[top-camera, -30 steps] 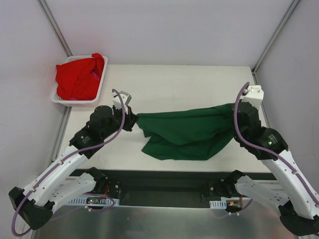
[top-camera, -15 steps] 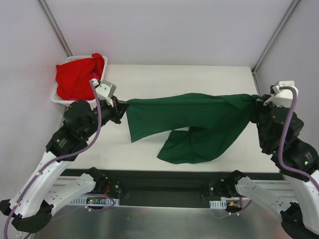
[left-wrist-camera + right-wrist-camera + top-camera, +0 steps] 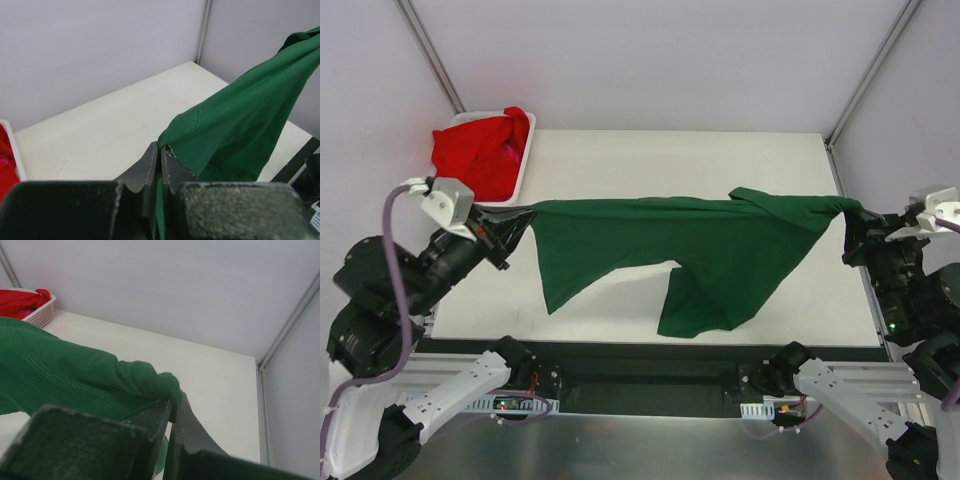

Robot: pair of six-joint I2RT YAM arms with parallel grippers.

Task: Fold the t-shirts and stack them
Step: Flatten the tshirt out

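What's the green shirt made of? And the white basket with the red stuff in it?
The green t-shirt looks like soft, matte knitted cloth: it droops and creases, and stitched seams show. The basket looks like stiff white plastic, probably: straight walls full of little slots.

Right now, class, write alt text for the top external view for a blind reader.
A dark green t-shirt is stretched between the left gripper and right gripper, each shut on one end, above a white table. Far left, a basket holds red clothing.
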